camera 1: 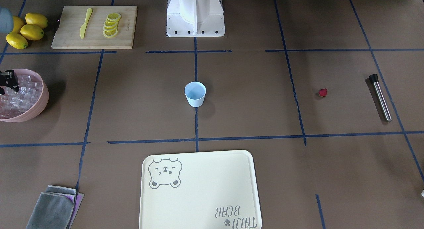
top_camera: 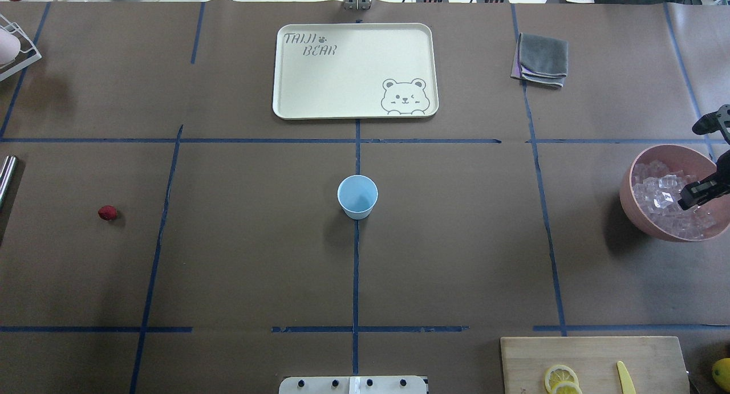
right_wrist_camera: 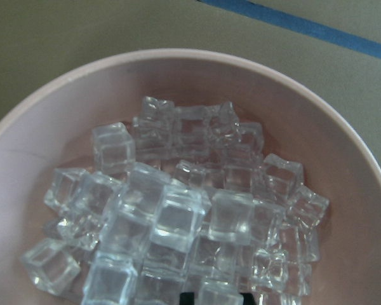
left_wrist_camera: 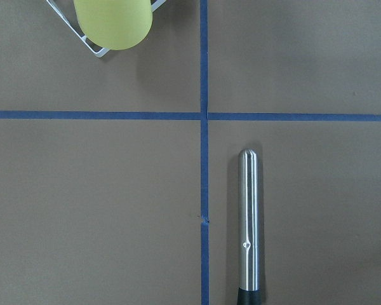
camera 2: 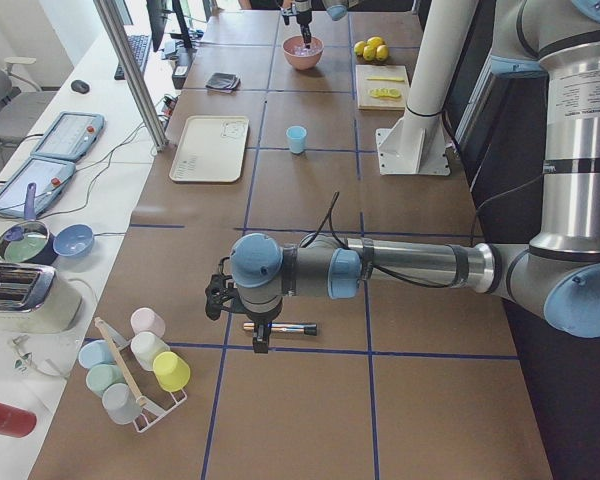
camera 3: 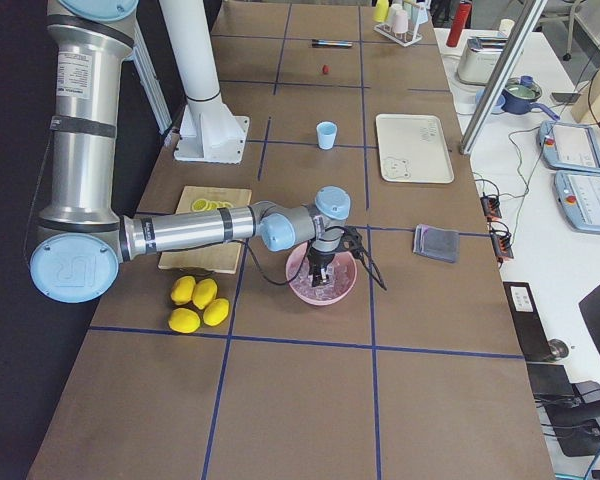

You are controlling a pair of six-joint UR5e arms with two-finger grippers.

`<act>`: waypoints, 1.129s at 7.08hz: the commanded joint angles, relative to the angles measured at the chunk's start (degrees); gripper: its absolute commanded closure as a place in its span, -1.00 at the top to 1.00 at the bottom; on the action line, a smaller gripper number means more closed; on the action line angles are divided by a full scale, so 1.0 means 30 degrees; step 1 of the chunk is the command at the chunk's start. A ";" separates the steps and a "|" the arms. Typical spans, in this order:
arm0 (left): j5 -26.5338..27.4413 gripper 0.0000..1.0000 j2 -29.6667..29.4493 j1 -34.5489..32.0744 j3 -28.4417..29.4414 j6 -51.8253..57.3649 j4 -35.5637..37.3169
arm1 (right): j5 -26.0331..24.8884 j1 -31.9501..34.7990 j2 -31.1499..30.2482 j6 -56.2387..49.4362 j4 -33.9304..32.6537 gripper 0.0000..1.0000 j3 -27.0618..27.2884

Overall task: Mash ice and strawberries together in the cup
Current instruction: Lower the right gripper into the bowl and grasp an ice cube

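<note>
The pale blue cup stands upright and empty at the table's centre, also seen in the front view. One dark red strawberry lies alone far on the left side. Ice fills a pink bowl at the right edge. My right gripper hangs low over that ice. Only dark tips show at the bottom of its wrist view, but it is partly open. My left gripper hovers over a steel muddler. Its fingers are out of its wrist view.
A cream bear tray lies beyond the cup. A folded grey cloth sits far right. A cutting board with lemon slices and a yellow knife, plus whole lemons, is near the robot's right. A rack of coloured cups stands beside the muddler.
</note>
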 commanded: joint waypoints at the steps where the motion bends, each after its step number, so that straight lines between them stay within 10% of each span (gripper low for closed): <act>1: 0.0000 1.00 0.0000 -0.0006 -0.0002 -0.0002 0.0000 | -0.0113 0.0024 -0.0340 -0.0051 0.0033 -1.00 0.0199; 5: -0.0146 1.00 -0.0029 0.0023 -0.0031 -0.0031 0.0000 | 0.0209 0.2860 -0.1635 -0.0168 -0.3375 -1.00 0.5633; 8: -0.0146 1.00 0.0000 -0.0006 -0.0031 -0.0002 0.0000 | 0.0180 0.2519 0.2947 0.0241 -0.7629 -1.00 0.6502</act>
